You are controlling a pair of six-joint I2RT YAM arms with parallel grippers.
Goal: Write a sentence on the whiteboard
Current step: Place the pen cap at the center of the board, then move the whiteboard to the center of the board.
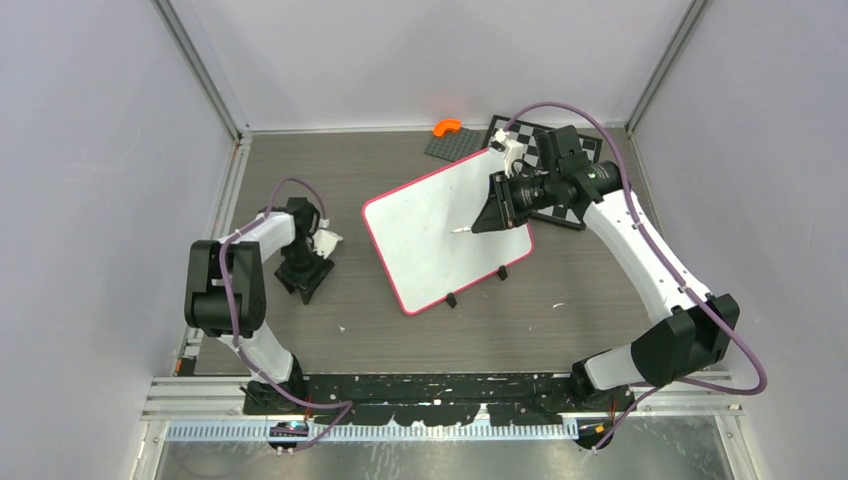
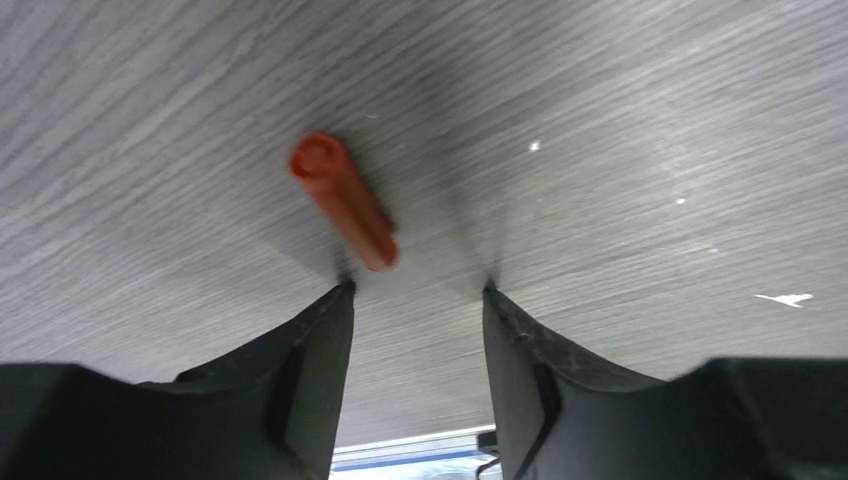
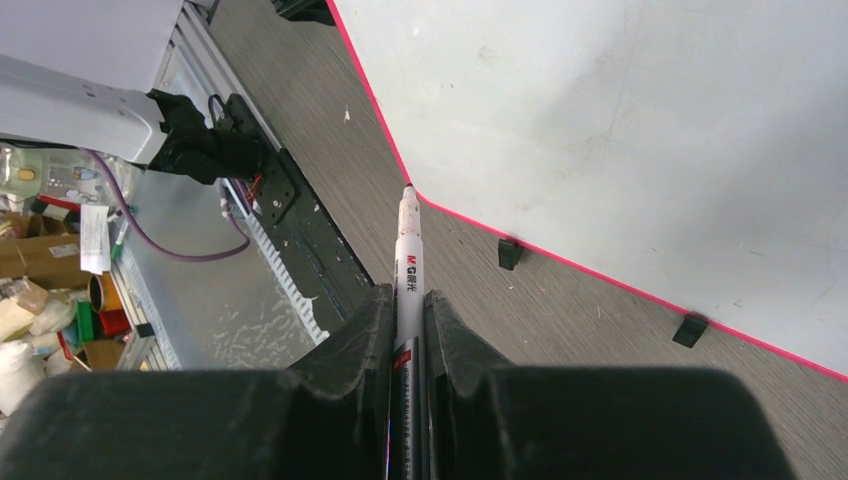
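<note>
Soft, even overhead light, bright with no harsh glare. The whiteboard glows clean white, and faint shadows lie on the table. Up close the red cap looks slightly blurred, dark shadows stretch from the left gripper, and the marker looks crisp.

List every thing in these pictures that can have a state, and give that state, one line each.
whiteboard: blank, nothing written yet.
marker: uncapped, clamped in the right gripper.
cap: off the marker, lying loose on the table.
left gripper: open, at the cap, not gripping it.
right gripper: shut on the marker.
</note>
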